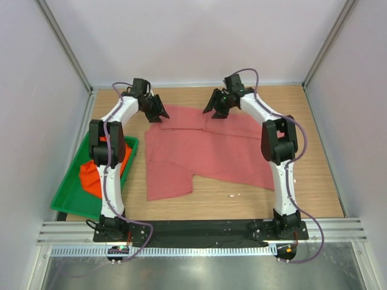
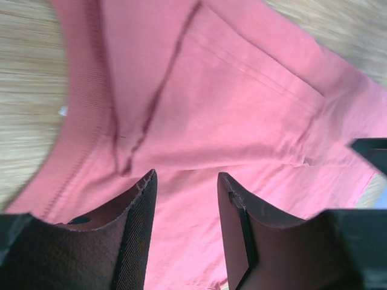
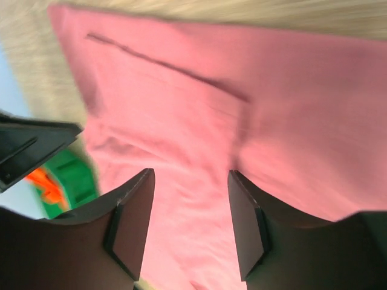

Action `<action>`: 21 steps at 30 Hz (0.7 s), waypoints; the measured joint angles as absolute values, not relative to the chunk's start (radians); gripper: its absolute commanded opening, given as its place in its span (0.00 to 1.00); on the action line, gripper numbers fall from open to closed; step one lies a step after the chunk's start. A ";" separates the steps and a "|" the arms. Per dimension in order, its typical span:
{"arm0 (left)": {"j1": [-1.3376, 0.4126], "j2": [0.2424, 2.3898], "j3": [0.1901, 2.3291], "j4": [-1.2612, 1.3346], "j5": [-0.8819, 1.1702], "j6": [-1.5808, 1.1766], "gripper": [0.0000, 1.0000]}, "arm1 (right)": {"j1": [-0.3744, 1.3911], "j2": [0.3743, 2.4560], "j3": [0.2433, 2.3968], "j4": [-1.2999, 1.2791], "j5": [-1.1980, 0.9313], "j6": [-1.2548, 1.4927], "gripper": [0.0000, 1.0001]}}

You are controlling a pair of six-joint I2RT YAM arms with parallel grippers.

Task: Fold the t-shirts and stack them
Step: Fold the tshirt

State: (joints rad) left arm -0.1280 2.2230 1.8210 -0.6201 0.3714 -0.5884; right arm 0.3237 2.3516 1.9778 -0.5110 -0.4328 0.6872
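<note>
The rose-pink t-shirt (image 1: 199,151) lies spread on the wooden table, partly folded, with one flap hanging toward the near left. My left gripper (image 1: 158,113) hovers over its far left corner, jaws open, nothing between them; pink cloth (image 2: 242,109) fills the left wrist view under the gripper (image 2: 184,176). Over the shirt's far edge, right of centre, my right gripper (image 1: 216,110) is also open and empty above the pink cloth (image 3: 272,109), as the right wrist view shows (image 3: 190,174). The orange t-shirt (image 1: 91,175) lies bunched in the green tray (image 1: 69,193).
The green tray sits at the table's left edge, partly under my left arm. A small white speck (image 1: 234,195) lies on the wood near the shirt's front. Grey walls enclose the table on the left, right and far sides.
</note>
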 measured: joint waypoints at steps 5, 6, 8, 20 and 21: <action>-0.189 2.218 1.832 -0.640 0.296 -0.568 0.53 | 0.265 2.144 1.871 -0.656 -0.181 0.543 0.64; -0.201 2.224 1.844 -0.655 0.277 -0.567 0.54 | 0.253 2.107 1.845 -0.682 -0.125 0.516 0.65; -0.220 2.243 1.870 -0.667 0.241 -0.567 0.55 | 0.234 2.053 1.795 -0.715 -0.013 0.469 0.68; -0.215 2.401 2.061 -0.738 0.130 -0.598 0.57 | 0.114 2.003 1.488 -0.691 0.268 0.334 0.72; -0.214 2.407 2.072 -0.739 0.130 -0.600 0.57 | 0.098 2.003 1.488 -0.677 0.272 0.335 0.72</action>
